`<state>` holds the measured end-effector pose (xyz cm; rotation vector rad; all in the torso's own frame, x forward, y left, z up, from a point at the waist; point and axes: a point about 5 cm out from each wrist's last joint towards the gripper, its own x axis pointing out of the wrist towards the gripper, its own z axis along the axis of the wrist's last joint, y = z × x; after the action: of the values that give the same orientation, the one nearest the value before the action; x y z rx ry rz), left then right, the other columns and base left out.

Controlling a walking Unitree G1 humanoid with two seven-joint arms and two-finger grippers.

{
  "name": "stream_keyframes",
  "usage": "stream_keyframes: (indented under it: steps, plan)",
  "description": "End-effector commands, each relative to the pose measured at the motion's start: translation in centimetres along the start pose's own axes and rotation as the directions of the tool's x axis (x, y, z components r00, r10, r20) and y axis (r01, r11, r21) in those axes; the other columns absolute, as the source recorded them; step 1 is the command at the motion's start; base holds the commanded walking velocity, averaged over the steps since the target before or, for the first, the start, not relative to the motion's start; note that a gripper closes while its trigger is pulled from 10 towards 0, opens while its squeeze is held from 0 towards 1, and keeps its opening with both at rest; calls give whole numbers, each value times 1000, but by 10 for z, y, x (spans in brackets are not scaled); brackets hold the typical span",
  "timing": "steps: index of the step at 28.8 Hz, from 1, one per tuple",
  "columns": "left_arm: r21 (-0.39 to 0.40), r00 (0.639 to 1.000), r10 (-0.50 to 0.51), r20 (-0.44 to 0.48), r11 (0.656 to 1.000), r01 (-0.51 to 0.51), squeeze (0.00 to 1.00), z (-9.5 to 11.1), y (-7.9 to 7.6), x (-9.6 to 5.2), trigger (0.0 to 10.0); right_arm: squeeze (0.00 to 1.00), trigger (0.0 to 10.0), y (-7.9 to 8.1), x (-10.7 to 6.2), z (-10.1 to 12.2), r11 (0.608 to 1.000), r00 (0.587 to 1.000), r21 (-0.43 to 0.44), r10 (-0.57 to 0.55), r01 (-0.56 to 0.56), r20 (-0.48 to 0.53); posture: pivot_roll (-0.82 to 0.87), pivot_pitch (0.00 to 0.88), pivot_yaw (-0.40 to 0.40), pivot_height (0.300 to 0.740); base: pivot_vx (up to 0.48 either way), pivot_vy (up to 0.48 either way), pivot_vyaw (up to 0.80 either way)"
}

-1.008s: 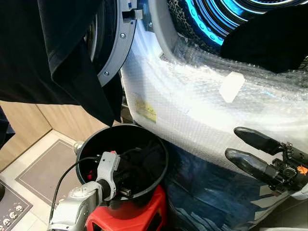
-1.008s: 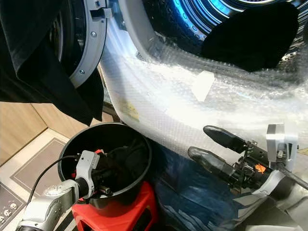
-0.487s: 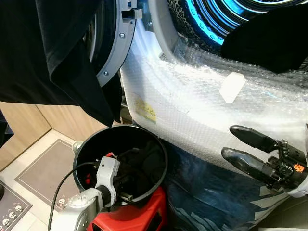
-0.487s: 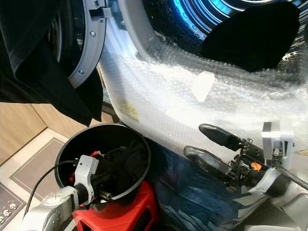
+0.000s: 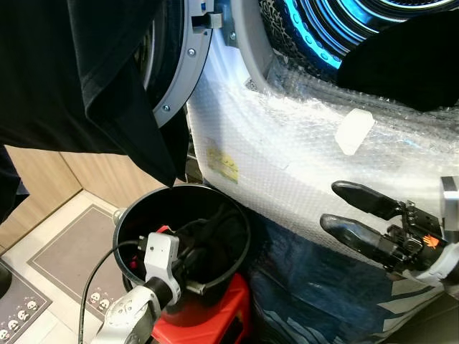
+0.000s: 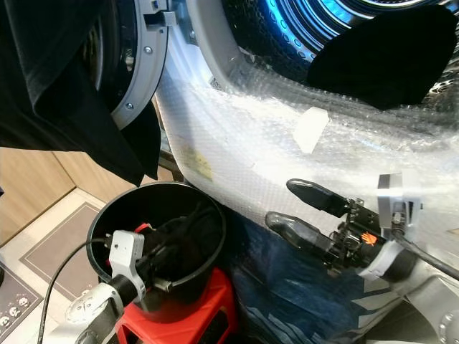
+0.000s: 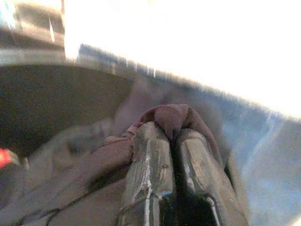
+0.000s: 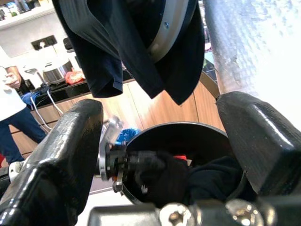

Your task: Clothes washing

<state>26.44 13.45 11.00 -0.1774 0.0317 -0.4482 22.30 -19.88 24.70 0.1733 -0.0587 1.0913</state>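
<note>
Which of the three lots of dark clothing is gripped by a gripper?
The dark garment inside the round black bucket: the left gripper pinches its fold, unlike those draped over the door or drum rim.

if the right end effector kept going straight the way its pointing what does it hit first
Most likely the dark garment hanging over the open door: the right wrist view looks between the open fingers of the right end effector straight at it. Depth is unclear.
</note>
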Motion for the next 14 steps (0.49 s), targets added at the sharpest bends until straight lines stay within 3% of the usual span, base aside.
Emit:
stream_keyframes:
  steps: [1,6,8,14]
  plan:
    - [41,995,-20,94,999,16,0,16,-2,0,10000,0,10000,0,1,1,1000,1000,-13,9,-9,3,-104,90,-17,740,0,0,0]
    - [111,957,-91,276,992,62,0,44,-12,1,10000,0,10000,-3,0,-3,1000,1000,-9,2,-1,13,-107,69,-6,740,0,0,0]
    - [123,952,-94,291,991,60,0,47,-12,2,10000,0,10000,-3,0,-4,1000,1000,-7,0,0,14,-107,69,-6,740,0,0,0]
    - [220,920,-218,327,964,150,0,64,-34,11,10000,0,10000,-10,-6,-20,999,999,34,-39,39,-4,-108,56,4,740,0,0,0]
